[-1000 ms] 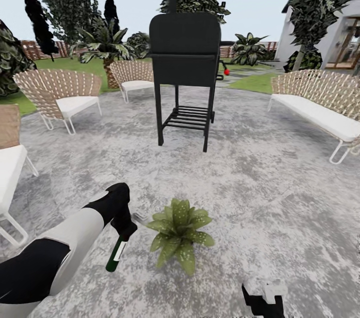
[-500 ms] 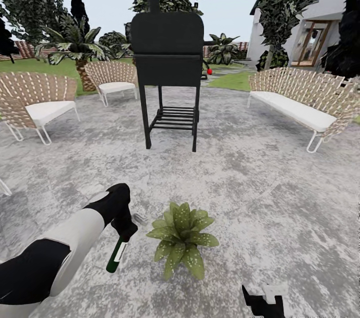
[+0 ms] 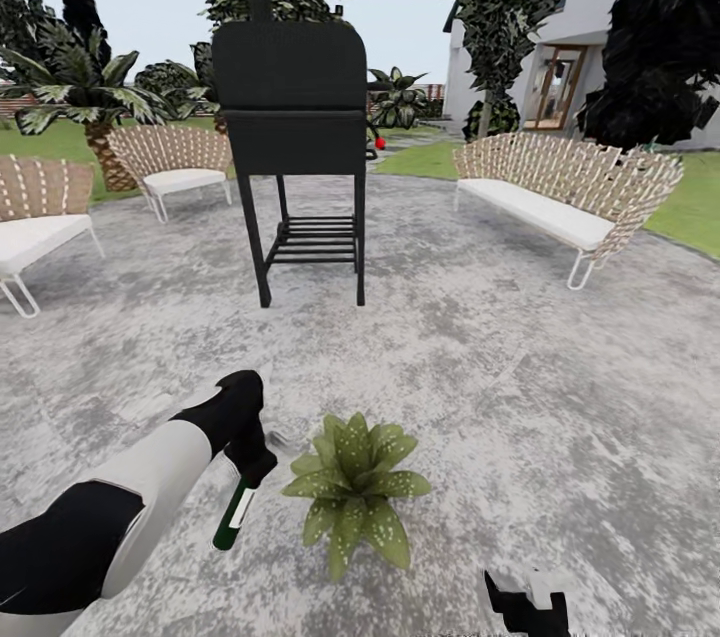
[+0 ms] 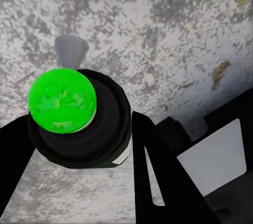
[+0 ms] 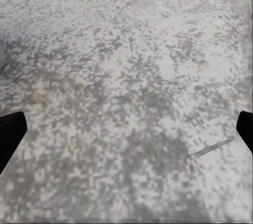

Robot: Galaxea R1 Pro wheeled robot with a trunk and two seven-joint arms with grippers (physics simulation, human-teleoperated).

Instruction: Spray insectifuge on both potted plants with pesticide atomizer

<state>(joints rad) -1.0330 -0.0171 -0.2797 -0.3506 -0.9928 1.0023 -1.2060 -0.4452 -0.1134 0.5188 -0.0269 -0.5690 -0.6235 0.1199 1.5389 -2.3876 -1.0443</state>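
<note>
Left gripper [image 3: 250, 465] fingers pinching pesticide atomizer [image 3: 234, 515] beside potted plant [image 3: 355, 489]; right gripper [image 3: 525, 602] fingers spread — aim nozzle leafward.

Grey paved patio [image 3: 520, 387] — carries potted plant [image 3: 352, 491], black grill [image 3: 292, 127], apparently wicker chairs [image 3: 170, 162], sofa [image 3: 560, 187].

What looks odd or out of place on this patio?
Nothing is spilled or broken. Two small oddities: the potted plant sits alone on the bare paving of the patio, away from the chairs, and the left gripper holds the pesticide atomizer hanging down beside the plant.
</note>
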